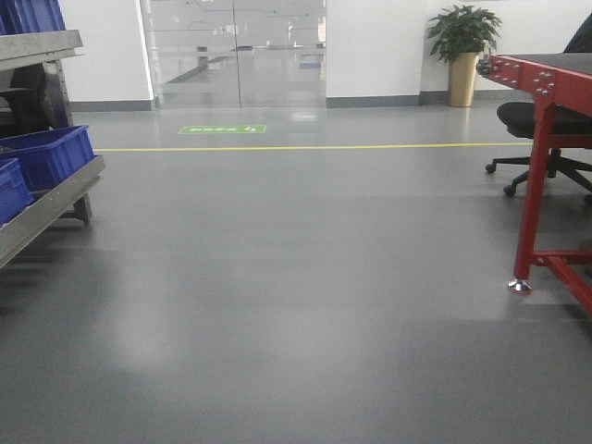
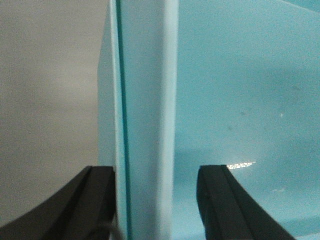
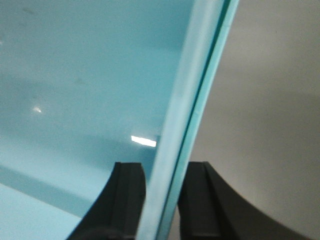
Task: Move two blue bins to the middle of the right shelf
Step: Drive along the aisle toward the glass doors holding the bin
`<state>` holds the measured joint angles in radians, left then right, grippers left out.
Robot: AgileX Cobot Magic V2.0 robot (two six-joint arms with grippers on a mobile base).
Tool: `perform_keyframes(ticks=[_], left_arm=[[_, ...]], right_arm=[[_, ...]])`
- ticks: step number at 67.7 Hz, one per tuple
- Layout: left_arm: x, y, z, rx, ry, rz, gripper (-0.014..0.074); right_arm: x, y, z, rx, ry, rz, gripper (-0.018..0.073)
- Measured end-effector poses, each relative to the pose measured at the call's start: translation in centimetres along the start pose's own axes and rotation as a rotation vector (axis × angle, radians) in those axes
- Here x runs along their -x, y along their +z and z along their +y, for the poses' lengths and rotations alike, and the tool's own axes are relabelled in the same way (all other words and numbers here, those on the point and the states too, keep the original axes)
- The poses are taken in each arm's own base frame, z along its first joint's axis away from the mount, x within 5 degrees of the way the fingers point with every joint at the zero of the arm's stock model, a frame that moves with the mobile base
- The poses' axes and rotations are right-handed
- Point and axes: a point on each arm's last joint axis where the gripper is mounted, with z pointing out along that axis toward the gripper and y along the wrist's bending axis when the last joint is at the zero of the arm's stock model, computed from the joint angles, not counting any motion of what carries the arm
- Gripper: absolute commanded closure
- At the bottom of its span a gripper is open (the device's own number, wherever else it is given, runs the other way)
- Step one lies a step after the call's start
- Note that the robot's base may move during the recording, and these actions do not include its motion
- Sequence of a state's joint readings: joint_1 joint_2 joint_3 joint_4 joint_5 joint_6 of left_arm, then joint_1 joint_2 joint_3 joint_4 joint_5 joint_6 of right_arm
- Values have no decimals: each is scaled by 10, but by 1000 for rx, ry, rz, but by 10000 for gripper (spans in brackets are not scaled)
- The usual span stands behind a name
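Two claws astride a pale bin wall, grey floor ahead

Left wrist view: the left gripper (image 2: 157, 170) straddles the upright wall of a pale blue bin (image 2: 145, 90). The outer finger (image 2: 97, 200) sits against the wall. The inner finger (image 2: 220, 200) stands inside the bin with a sliver of gap to the rim. Narrow stance, but I cannot tell whether it truly clamps.

Right wrist view: the right gripper (image 3: 163, 165) is closed tight on a pale blue bin wall (image 3: 187, 90), one finger (image 3: 127, 200) inside and the other outside, both touching. The wall runs tilted across this view. Grey floor shows beyond the bin's outer side in both wrist views. The bin does not appear in the front view.

Front view: wide grey floor (image 1: 296, 305), with a yellow line (image 1: 305, 146) across it and a green marking (image 1: 222, 129) just beyond.
- Left edge: a metal rack (image 1: 55, 199). Two dark blue bins (image 1: 51, 153) sit side by side along its lower tier, near that tier's front edge, and a third shows at the top corner.
- Right edge: a red-framed table (image 1: 546, 139), with a black office chair (image 1: 523, 116) behind it.
- Far wall: glass doors (image 1: 236, 51), and a potted plant (image 1: 462, 37) near the right corner.
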<state>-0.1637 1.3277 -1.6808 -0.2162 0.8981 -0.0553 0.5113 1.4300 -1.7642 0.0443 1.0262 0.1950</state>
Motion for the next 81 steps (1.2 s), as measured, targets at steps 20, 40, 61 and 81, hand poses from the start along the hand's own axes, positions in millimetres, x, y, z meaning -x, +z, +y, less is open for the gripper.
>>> perform_keyframes(ticks=[20, 40, 61, 81], left_arm=[[0, 0, 0, -2, -1, -3, 708], [1, 0, 0, -2, -1, -7, 708], [1, 0, 0, -3, -2, -8, 708], [1, 0, 0, -4, -2, -10, 708]], right_arm=[[0, 0, 0, 0, 0, 0, 713], [0, 0, 0, 0, 0, 0, 713], [0, 0, 0, 0, 0, 0, 713], [0, 1, 0, 0, 0, 0, 713]])
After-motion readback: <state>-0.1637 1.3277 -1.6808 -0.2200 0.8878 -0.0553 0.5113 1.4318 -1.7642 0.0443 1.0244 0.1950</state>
